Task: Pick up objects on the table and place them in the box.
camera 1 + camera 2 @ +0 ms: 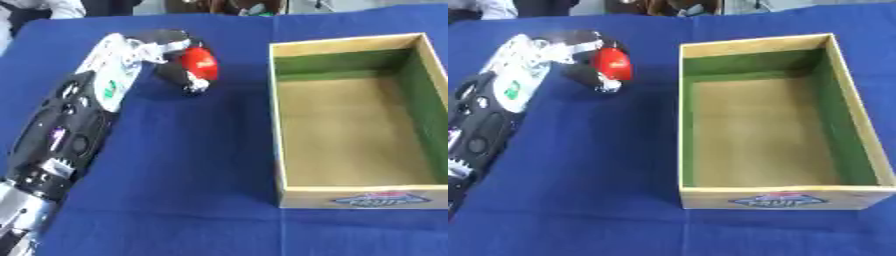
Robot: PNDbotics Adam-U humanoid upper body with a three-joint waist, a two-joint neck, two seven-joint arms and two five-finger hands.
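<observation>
While the left robot hand [171, 55] curls its fingers round a small round red object [200, 64] near the far left of the blue-clothed tabletop [184, 165], the open wooden box with green inner walls [846, 105] at right holds nothing, so placing remains.

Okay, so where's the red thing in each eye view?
Left eye view: the red thing is upper middle-left, inside the left hand, left of the box.
Right eye view: upper left, in the same hand, farther from centre.
Shared landmark: the box's near side with the blue label.
</observation>
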